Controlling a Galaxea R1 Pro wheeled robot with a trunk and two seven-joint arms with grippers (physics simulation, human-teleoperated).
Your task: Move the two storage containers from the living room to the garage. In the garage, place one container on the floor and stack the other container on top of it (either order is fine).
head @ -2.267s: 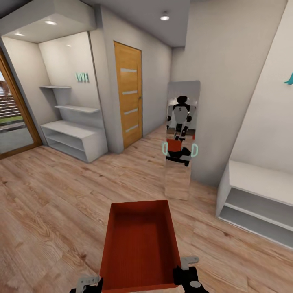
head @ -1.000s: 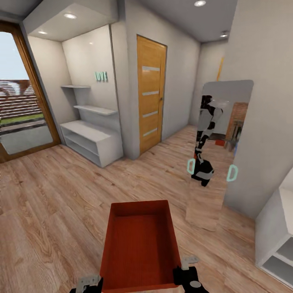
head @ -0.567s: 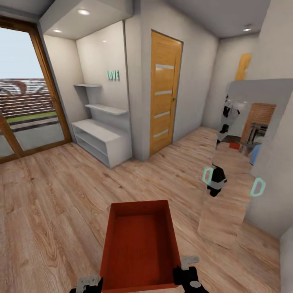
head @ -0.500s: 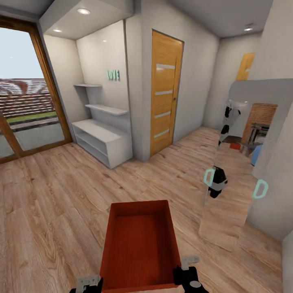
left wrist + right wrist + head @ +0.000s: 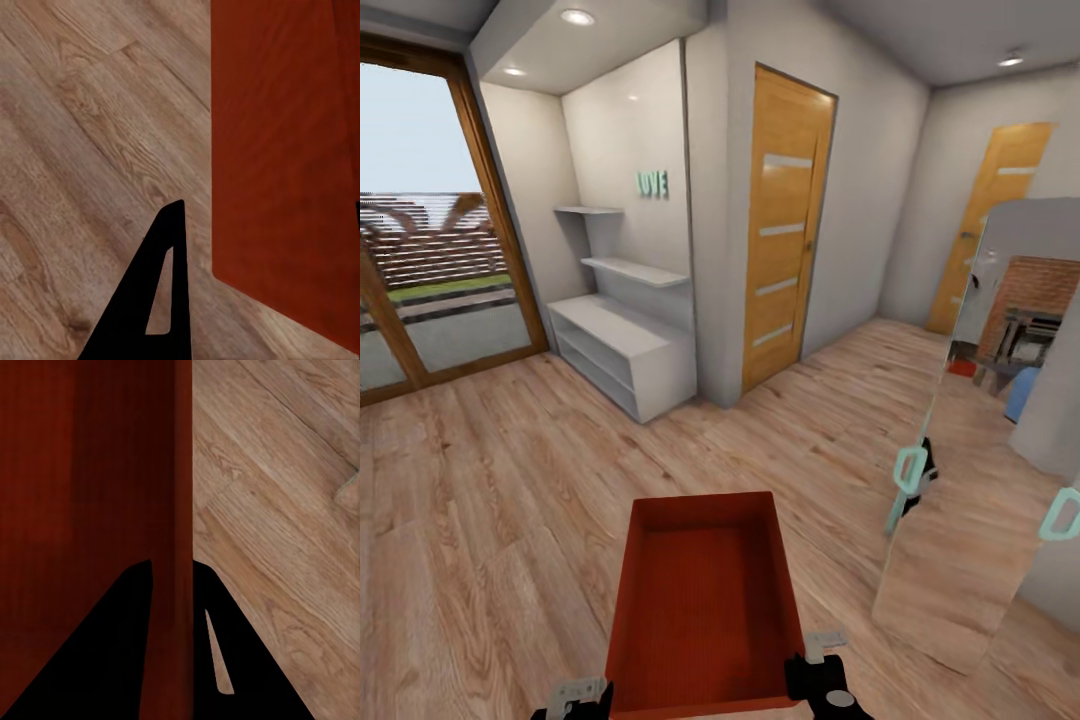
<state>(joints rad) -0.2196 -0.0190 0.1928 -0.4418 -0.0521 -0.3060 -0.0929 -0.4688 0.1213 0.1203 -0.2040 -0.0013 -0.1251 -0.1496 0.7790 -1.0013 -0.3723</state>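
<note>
I hold one red-orange open-top storage container (image 5: 705, 600) low in front of me, over light wood planks. My right gripper (image 5: 820, 680) is at its near right corner. In the right wrist view the right gripper (image 5: 172, 566) has its two fingers on either side of the thin wall (image 5: 184, 472) and is shut on it. My left gripper (image 5: 575, 695) is beside the near left corner. In the left wrist view its dark finger (image 5: 161, 300) stands apart from the container side (image 5: 285, 150), with floor showing between. The other container and the garage are out of view.
A tall mirror (image 5: 970, 480) with teal handles leans on the right wall. A wooden door (image 5: 785, 225) is ahead and a second one (image 5: 995, 220) further back. A white shelf unit (image 5: 625, 345) fills the alcove, and a glass door (image 5: 420, 270) is at left.
The whole picture has slid to the right, so the camera has turned left. The second door has come into sight. The container and both grippers keep their places in view.
</note>
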